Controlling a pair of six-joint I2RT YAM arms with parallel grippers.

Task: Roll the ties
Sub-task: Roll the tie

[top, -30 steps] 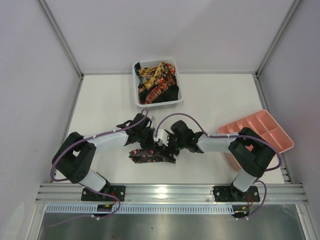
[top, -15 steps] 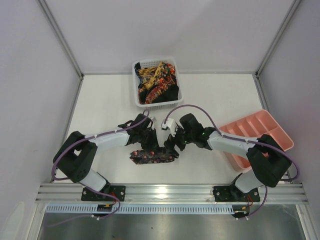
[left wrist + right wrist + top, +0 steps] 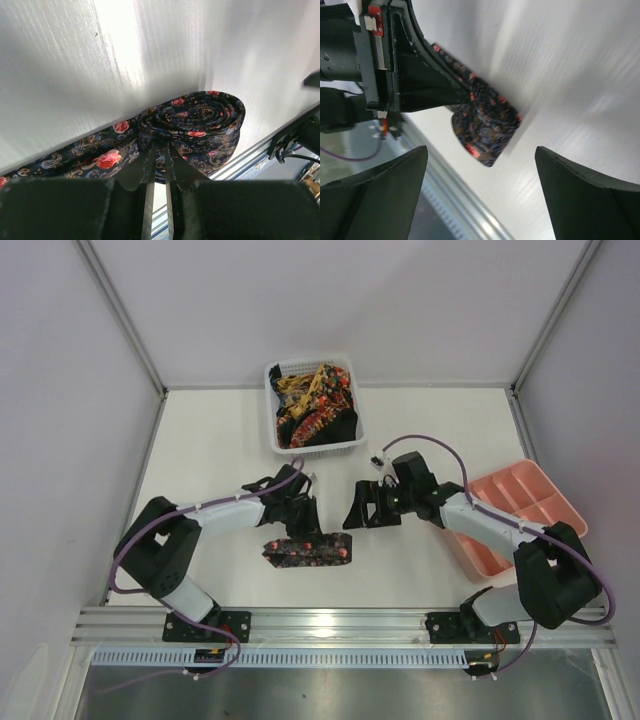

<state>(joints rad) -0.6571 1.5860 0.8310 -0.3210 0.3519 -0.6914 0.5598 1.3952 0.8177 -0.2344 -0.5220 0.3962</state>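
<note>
1. Dark floral fabric sits between the fingers of the left gripper point(image 3: 159, 150), which are nearly pressed together. They pinch the tie point(image 3: 192, 120) at the near edge of its coil, in the lower centre of the left wrist view.
2. Just beyond those fingertips the tie is wound into a flat spiral of several turns. An unrolled length runs from it toward the lower left of that frame, lying flat on the white table point(image 3: 210, 455).
3. The right gripper point(image 3: 355, 510) has its jaws spread wide and holds nothing. From above it hangs right of centre, near the tie's right end but apart from it. Its own camera shows the coil and the left fingers between its two open fingers.
4. Further out, a white mesh basket point(image 3: 318, 448) at the upper centre of the overhead frame holds the other ties point(image 3: 312, 400) in a heap. A pink compartment tray point(image 3: 562, 504) stands at the right edge, and it looks empty.
5. Judged from this, the first tie is mid-roll: the core is formed, and part of its length is not yet wound.
6. The next move probably calls for the left fingers to turn the coil along the loose length while keeping the layers tight. The right gripper would need to come in and steady the roll, or it may spring open when released.
</note>
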